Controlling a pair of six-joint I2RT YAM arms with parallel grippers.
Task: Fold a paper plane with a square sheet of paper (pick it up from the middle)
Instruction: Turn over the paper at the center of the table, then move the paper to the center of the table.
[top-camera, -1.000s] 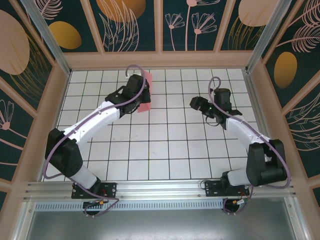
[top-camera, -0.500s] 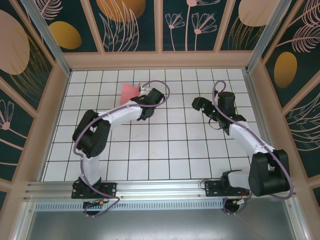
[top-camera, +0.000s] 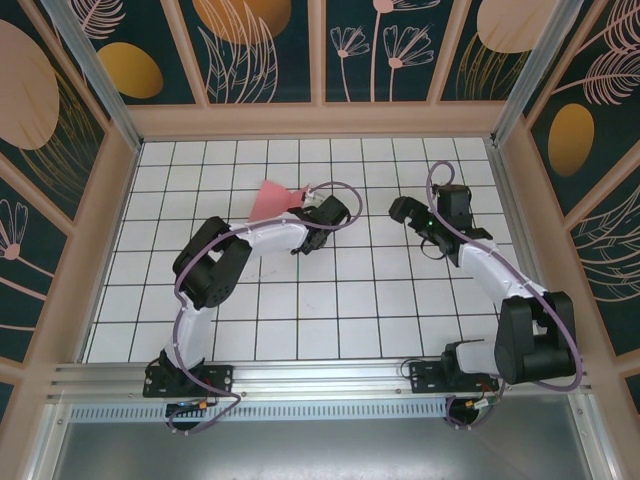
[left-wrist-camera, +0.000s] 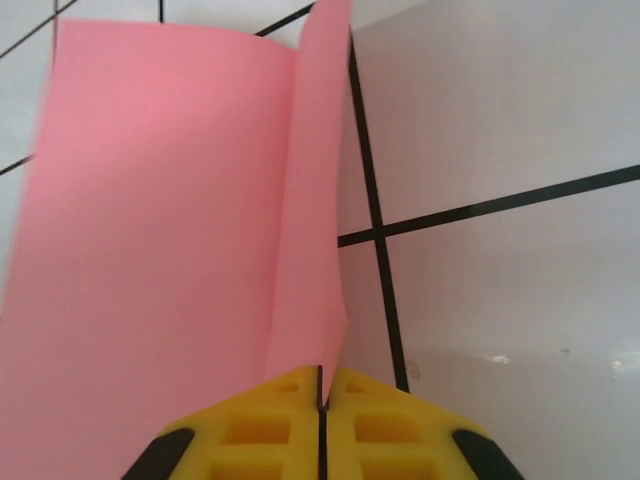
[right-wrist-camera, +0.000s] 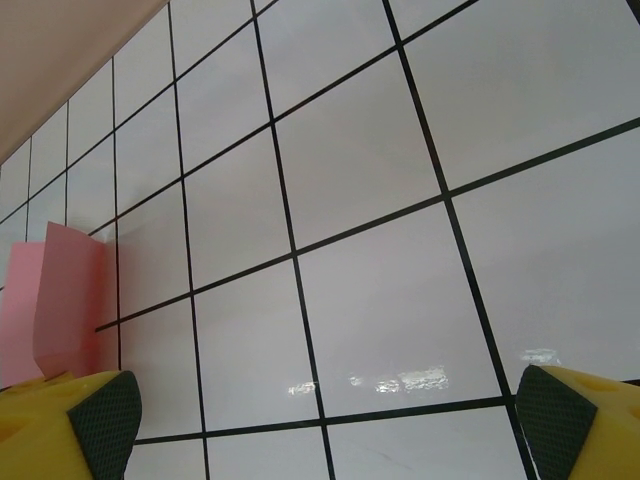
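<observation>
The square sheet of paper (top-camera: 270, 200) is pink-red and hangs just above the white gridded board (top-camera: 330, 300), left of centre at the back. My left gripper (top-camera: 304, 198) is shut on its right edge. In the left wrist view the yellow fingers (left-wrist-camera: 260, 430) meet on the sheet (left-wrist-camera: 170, 200), which bends along a lengthwise crease with a narrow flap standing up. My right gripper (top-camera: 398, 208) hovers a few tiles to the right, open and empty. Its dark pads (right-wrist-camera: 100, 410) stand wide apart over bare tiles, the gripper (right-wrist-camera: 328, 405) facing the sheet (right-wrist-camera: 60, 290) at the far left.
A raised tan wooden rim (top-camera: 320, 120) borders the board, with patterned wall panels behind it. The left arm's elbow (top-camera: 205, 270) is folded back over the board's left half. The right arm (top-camera: 500, 275) curves along the right side.
The left wrist has swung right and nearer while its elbow folded in. The sheet has turned and now sticks out to the left of the jaws. The right gripper opened wider.
</observation>
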